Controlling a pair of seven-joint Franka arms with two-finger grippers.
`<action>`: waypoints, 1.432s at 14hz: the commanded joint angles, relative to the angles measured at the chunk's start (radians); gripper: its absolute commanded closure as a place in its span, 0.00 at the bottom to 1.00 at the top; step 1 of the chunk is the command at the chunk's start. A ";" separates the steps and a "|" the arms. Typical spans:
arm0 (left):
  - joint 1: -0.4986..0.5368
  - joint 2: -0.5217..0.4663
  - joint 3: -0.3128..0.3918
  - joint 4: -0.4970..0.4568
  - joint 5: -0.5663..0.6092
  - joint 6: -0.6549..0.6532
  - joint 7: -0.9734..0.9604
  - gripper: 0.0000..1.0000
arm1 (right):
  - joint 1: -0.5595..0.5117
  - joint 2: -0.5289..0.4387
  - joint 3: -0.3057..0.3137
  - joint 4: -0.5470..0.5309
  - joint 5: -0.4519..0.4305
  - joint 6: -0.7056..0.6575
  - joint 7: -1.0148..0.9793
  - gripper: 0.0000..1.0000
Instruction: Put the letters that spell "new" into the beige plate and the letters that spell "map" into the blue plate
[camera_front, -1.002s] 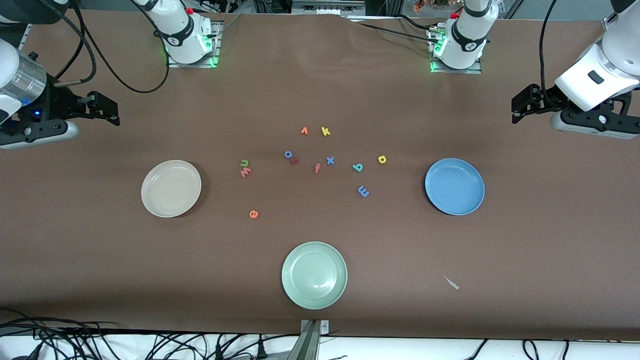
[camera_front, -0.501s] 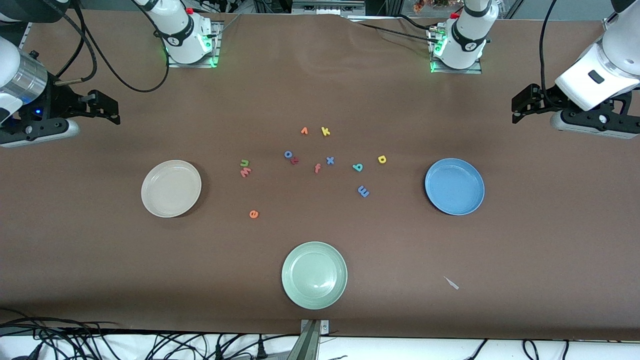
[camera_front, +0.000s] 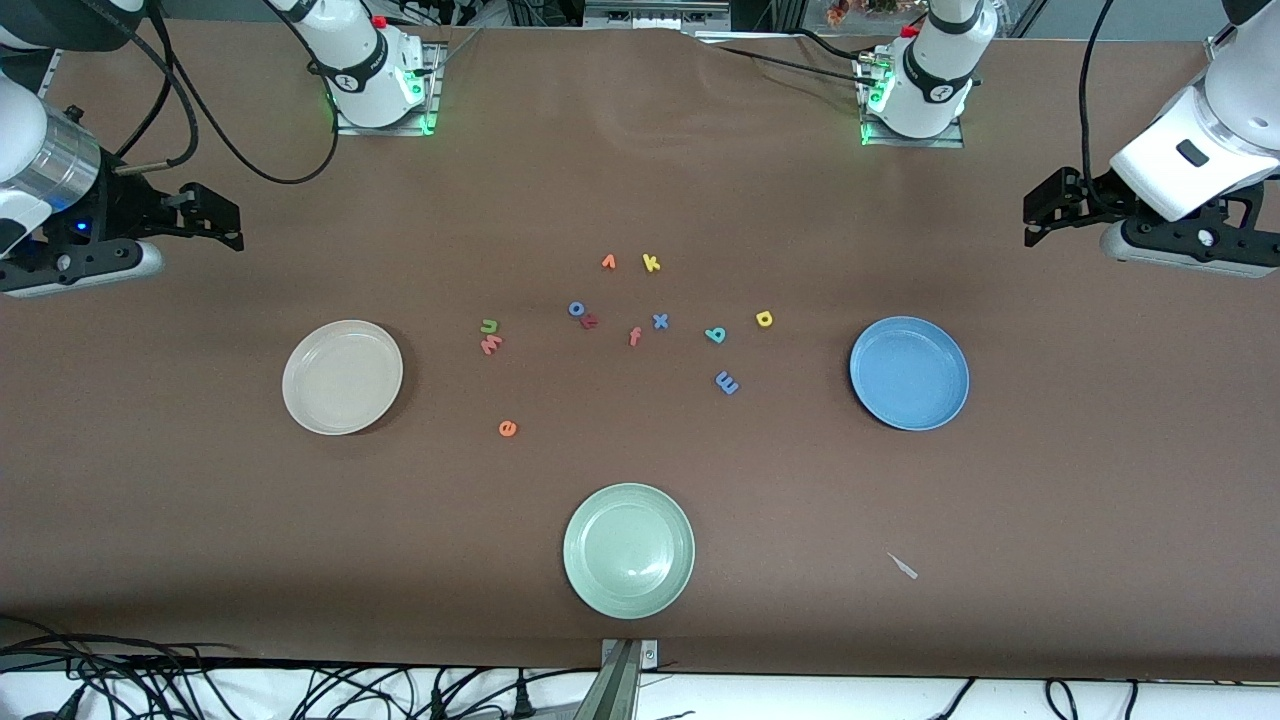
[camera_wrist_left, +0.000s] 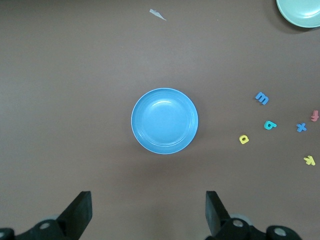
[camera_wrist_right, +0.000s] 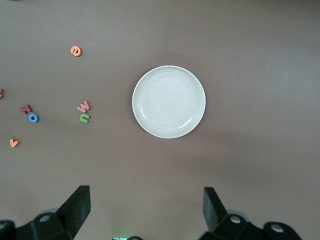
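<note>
Nothing is sitting in the beige plate (camera_front: 342, 377) or the blue plate (camera_front: 909, 373) yet. The right gripper (camera_wrist_right: 145, 210) is hanging wide open and empty above the table beside the beige plate, and the green "n" (camera_front: 489, 325) and red "w" (camera_front: 491, 344) are lying toward the table's middle from there, closer to this arm. The left gripper (camera_wrist_left: 147, 212) is waiting, open too, near the blue plate.

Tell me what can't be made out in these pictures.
- Dark red letter beside the blue o: too small to read in the front view.
- Pale scrap on the table: too small to identify.
- Green plate: cut off by the left wrist view's edge.
</note>
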 joint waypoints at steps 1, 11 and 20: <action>0.001 -0.006 -0.008 0.008 0.014 -0.013 0.015 0.00 | 0.002 -0.034 0.028 -0.037 0.011 0.018 0.061 0.00; -0.040 0.158 -0.027 0.015 0.015 -0.010 0.033 0.00 | 0.002 -0.046 0.048 -0.096 0.019 0.079 0.075 0.00; -0.190 0.451 -0.031 0.011 -0.111 0.261 -0.525 0.00 | 0.002 -0.046 0.175 -0.254 0.045 0.268 0.216 0.00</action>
